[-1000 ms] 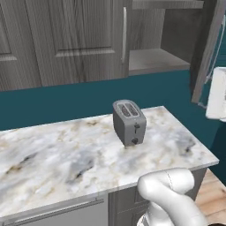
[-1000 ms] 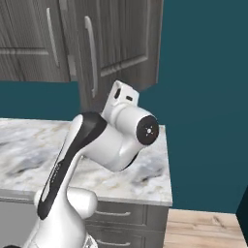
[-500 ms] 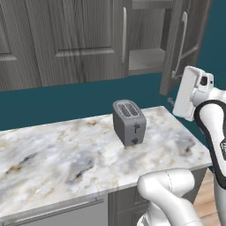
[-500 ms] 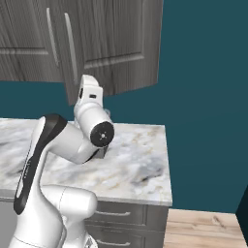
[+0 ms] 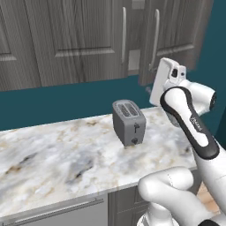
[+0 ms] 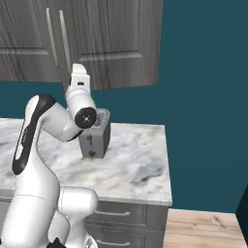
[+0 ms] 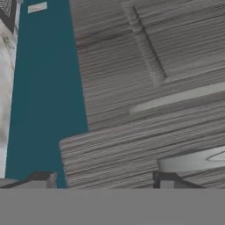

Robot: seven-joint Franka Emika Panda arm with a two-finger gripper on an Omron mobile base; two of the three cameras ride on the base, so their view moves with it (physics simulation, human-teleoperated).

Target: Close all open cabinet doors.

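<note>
The right door hung slightly ajar above the table's right end, a narrow gap showing between it and the closed door beside it. In the hand view the fingers stood wide apart, empty, right at the door's lower edge near its handle. The gripper sat just below that door, above the toaster. The step looked nearly done; a steady flat push inward, kept off the handle, should seat the door flush without slipping past its edge.

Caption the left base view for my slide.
Robot arm's gripper pushes the nearly shut cabinet door above a toaster.
</note>
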